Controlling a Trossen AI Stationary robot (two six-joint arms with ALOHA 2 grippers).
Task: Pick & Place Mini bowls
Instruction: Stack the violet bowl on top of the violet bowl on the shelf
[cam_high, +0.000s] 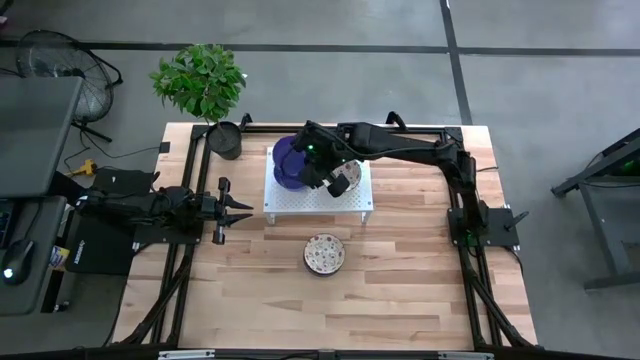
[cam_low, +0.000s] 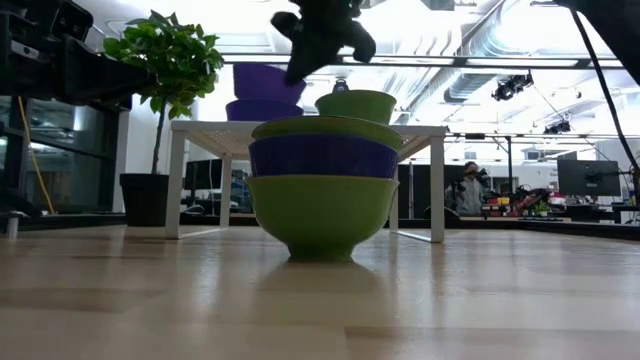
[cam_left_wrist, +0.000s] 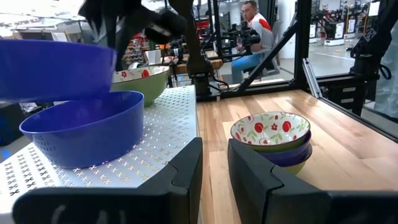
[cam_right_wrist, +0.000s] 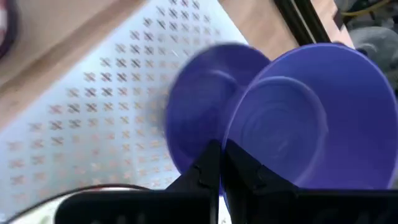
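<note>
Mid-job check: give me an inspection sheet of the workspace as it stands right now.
Surface: wooden table carrying a white perforated riser shelf.
Job's things: blue bowl and floral bowl on the shelf; lifted blue bowl; three-bowl stack on the table.
Clutter: black-potted green plant.
Grippers: right gripper shut on the lifted bowl's rim; left gripper open, waiting left.
Cables: black ones along the rails at the table's left and right sides.
Surroundings: floor fan; a seated person behind.

One deep blue round bowl (cam_left_wrist: 84, 127) sits on the white perforated platform (cam_left_wrist: 165, 134); another blue bowl (cam_left_wrist: 53, 68) hangs above it. A stack topped by a floral-speckled bowl (cam_left_wrist: 272, 130) rests on the wooden table (cam_left_wrist: 348, 155).
</note>
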